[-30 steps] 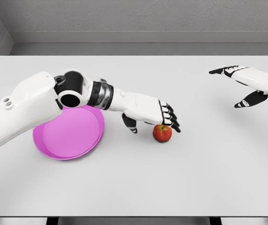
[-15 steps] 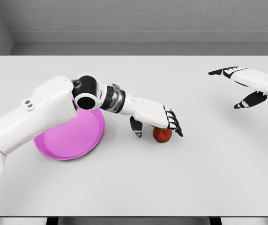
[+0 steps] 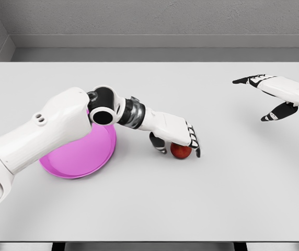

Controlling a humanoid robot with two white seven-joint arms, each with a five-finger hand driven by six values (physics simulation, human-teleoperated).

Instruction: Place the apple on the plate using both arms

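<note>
red apple on table, beside pink plate

Bare simulated tabletop; grey walls

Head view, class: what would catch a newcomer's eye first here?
The left hand lies over a red apple near the middle of the white table, fingers draped across its top. A bright pink plate sits to the left, partly under that arm. The right hand hovers open at far right.
</note>
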